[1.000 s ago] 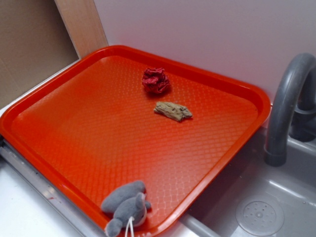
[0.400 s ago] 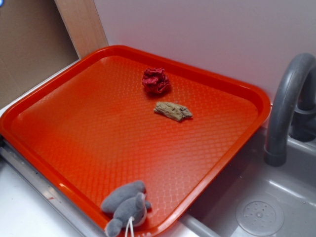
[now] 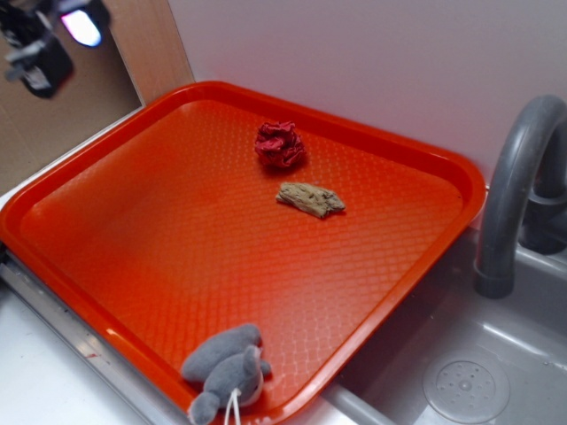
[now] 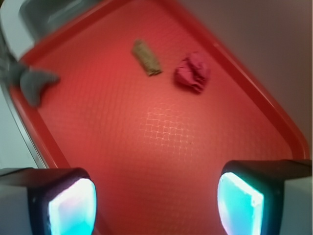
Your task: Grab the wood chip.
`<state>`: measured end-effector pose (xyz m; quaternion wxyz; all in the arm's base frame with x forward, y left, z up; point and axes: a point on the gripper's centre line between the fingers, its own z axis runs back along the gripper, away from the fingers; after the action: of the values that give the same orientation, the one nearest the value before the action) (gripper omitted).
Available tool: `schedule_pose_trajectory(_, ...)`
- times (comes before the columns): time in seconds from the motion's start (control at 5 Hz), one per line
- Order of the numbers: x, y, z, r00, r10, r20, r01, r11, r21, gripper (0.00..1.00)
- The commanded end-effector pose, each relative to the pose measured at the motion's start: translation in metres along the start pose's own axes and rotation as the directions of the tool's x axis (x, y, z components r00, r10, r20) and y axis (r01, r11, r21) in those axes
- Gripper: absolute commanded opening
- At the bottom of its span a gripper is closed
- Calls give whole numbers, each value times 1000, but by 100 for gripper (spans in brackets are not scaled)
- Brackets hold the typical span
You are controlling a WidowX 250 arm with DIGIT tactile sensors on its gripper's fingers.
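Pincer (image 4: pixel 156 203) is hanging up high with its two glowing pads (image 4: pixel 73 208) spread wide apart and nothing between them, only bare orange tray (image 4: pixel 161 161) showing in the gap. From the outside camera you only catch it as a dark blurry shape with one bright spot in the top left corner (image 3: pixel 49 40), over the tray's far left corner next to the brown panel (image 3: pixel 53 88). Room-wise it looks pretty open: the textured tray floor right under and ahead of the pincer has nothing on it, and the raised rim runs along both sides in the wrist view. One wood chip (image 4: pixel 146 57) lies flat on the tray well ahead of the pincer, a bit left of centre, long side pointing roughly away (touching nothing that I can see). One dark red wrinkly ball (image 4: pixel 192 72) sits just to the right of the chip, close but apart from it. One grey plush toy (image 4: pixel 32 81) is off to the far left ahead, sitting over the tray's rim, well away from the chip. Past the tray edge there's a grey sink (image 3: pixel 461 372) with one curved grey faucet (image 3: pixel 518 186), and a plain white wall (image 3: pixel 372 62) runs behind the tray. Nothing stands between the pincer and the chip.
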<state>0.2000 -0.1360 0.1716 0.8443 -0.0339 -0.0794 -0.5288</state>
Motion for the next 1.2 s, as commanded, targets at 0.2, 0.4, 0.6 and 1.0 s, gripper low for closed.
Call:
schedule_pose_trajectory(0.2, 96, -19, -71, 961, -273, -48, 273, 962, -12, 100)
schedule_pose_trajectory(0.4, 112, -18, -101, 953, -279, -116, 280, 960, -7, 100)
schedule_pose_trajectory(0.6, 118, -9, -126, 954, -249, -170, 252, 968, -5, 100)
schedule_pose_trajectory(1.0, 116, -16, -163, 919, -319, -232, 312, 948, -68, 100)
